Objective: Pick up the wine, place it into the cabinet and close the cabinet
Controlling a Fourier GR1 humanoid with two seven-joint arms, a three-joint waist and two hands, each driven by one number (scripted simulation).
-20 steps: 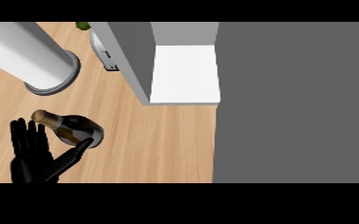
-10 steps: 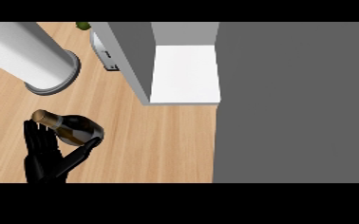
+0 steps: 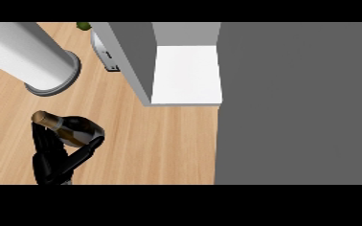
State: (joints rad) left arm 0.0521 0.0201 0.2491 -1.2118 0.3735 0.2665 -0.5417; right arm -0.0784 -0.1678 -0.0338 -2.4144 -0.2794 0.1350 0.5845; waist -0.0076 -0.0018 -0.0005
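Now I see one black hand at the near left of the wooden tabletop. I take it for my left hand. Its fingers and thumb are open round the wine, so it doesn't hold the bottle yet. The bottle is tilted, with its gold top pointing to the far left. The cabinet stands open, far and to the right of the bottle, well apart from it, with a white shelf inside. A big grey tube stands at the far left.
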